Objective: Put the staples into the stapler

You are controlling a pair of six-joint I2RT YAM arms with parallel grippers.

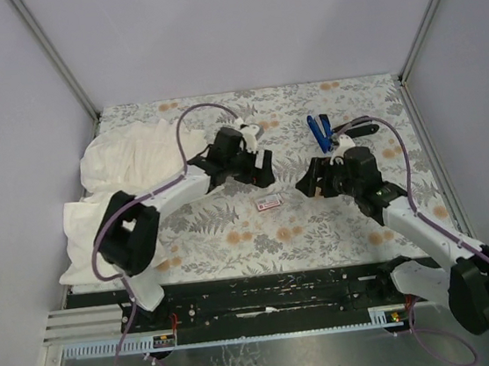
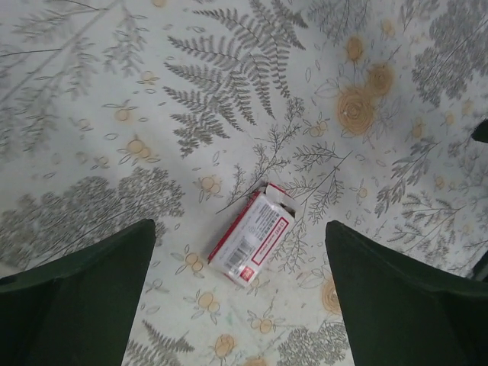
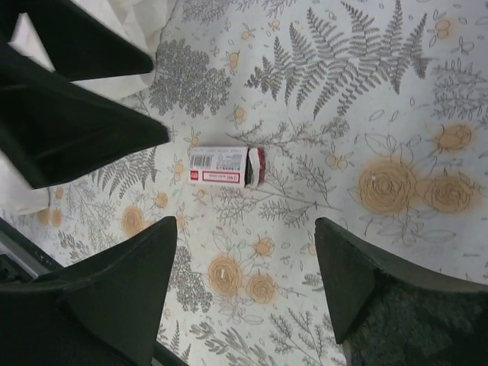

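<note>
The left gripper (image 2: pixel 240 223) and the right gripper (image 3: pixel 245 222) both have their jaws spread and empty. The small white red-labelled cardboard box (image 2: pixel 252 238) points to one o'clock, so the left one should first turn square to it, then descend.

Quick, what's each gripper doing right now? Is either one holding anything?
Left gripper: open, holding nothing; the staples box lies loose below it.
Right gripper: open, empty.
</note>
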